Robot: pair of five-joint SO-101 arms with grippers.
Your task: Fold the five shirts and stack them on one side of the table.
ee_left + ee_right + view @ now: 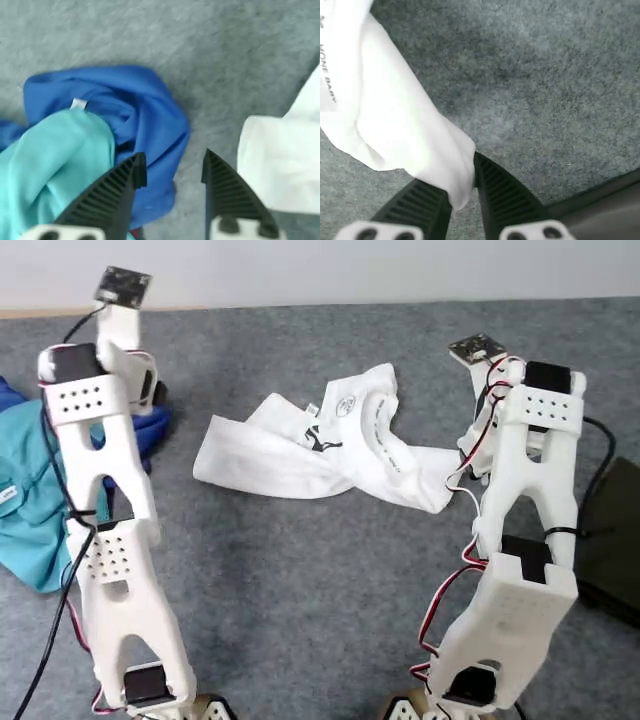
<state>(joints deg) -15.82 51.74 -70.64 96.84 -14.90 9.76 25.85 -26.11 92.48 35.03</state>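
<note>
The task is judged to be at an early stage, since no folded shirt and no tidy stack can be made out. A white shirt point(320, 445) is spread crumpled and partly bunched across the middle of the grey bench point(300, 590), its neck opening turned upward and one end drawn out toward the right arm. That end is pinched between the jaws of the right gripper point(462, 185), which is clenched on the cloth close to the bench surface, so this shirt is taken to be the one in hand. On the left side of the bench a blue shirt point(135, 115) and a teal shirt point(55, 160) are heaped loosely together, the teal one lying partly over the blue; neither is folded. The left gripper point(174, 156) is held released above the edge of the blue shirt, with the jaws apart and nothing between them, and the near corner of the white shirt is seen just beside it. Three shirts are counted here, so the other two cannot be accounted for. The flattening and folding of the white shirt, the folding of the rest, and the stacking on one side are all judged to remain.
</note>
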